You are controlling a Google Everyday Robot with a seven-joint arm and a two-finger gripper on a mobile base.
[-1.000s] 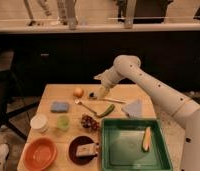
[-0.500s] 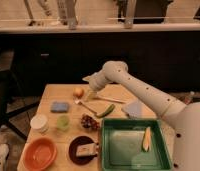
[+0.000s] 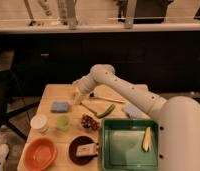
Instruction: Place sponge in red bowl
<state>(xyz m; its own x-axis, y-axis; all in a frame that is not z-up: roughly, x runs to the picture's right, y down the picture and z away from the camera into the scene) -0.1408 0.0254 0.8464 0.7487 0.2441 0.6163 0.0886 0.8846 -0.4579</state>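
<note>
Hand (image 3: 79, 96) hangs just right of sponge (image 3: 59, 106), not touching, prob. lining up a grab; its state, can't tell. Bowl (image 3: 40, 153) empty, well in front of sponge.

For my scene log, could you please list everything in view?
sponge: one, blue-grey, table's left
red bowl: one, orange-red, front left
white container: one, white, left edge
small cup: one, pale green, beside container
plate: one, dark brown, front centre
tray: one, green, front right
cloth: one, pale blue, behind tray
long vegetable: one, green, table's middle
dark cluster: one, dark, beside vegetable
table: one, wooden, centre
gripper: one, pale, above table's rear, behind sponge
</note>
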